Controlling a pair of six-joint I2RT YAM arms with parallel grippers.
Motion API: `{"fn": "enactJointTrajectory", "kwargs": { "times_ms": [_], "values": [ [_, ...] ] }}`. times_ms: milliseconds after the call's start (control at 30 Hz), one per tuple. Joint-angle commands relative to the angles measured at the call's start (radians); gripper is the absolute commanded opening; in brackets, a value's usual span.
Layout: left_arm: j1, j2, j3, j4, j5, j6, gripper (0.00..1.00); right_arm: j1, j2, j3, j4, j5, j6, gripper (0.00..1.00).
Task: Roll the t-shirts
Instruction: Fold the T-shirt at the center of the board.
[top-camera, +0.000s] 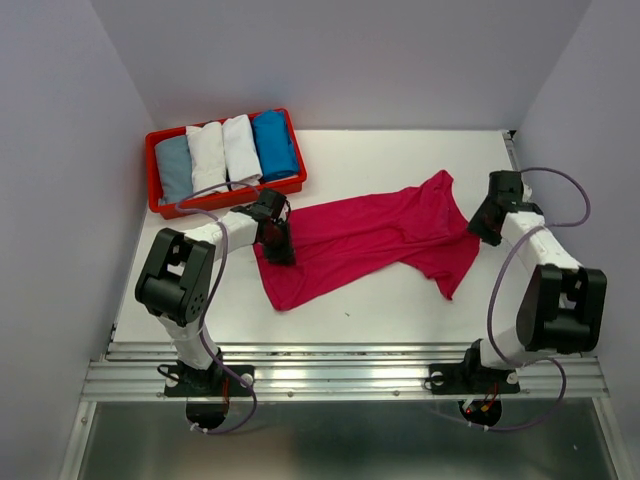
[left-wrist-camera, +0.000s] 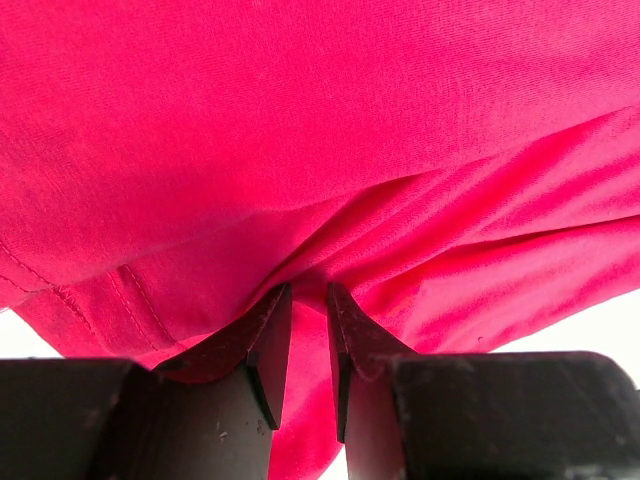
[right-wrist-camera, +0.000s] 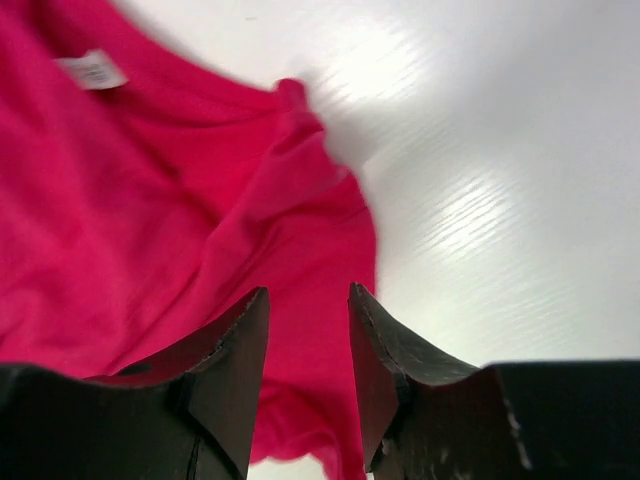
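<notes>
Left hand (top-camera: 277, 246) on magenta t-shirt (top-camera: 370, 235), left end; right hand (top-camera: 480, 228) at right end

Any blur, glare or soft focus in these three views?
Top external: evenly lit and sharp, shadows soft. Left wrist: sharp, hem stitching on the magenta t-shirt reads clearly, cloth fills most of the frame. Right wrist: blurred, the shirt's edge and its label soft, glare streaks on the table.
</notes>
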Motion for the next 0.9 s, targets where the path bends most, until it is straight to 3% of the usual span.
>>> {"fn": "enactJointTrajectory", "kwargs": {
  "times_ms": [0,167,433,867],
  "values": [
    [0.008,0.01,-0.003,-0.088,-0.107,0.062,0.33,-0.007,-0.149,-0.072,-0.047,-0.205,0.019,0.43],
    [0.008,0.001,0.017,-0.104,-0.108,0.088,0.33,0.076,-0.205,-0.236,0.028,-0.343,0.114,0.44],
    [0.008,-0.012,0.023,-0.11,-0.113,0.1,0.33,0.19,-0.11,-0.248,0.054,-0.364,0.116,0.46],
    [0.008,-0.012,0.014,-0.098,-0.098,0.105,0.33,0.294,-0.093,-0.317,-0.016,-0.475,0.096,0.47]
  ]
}}
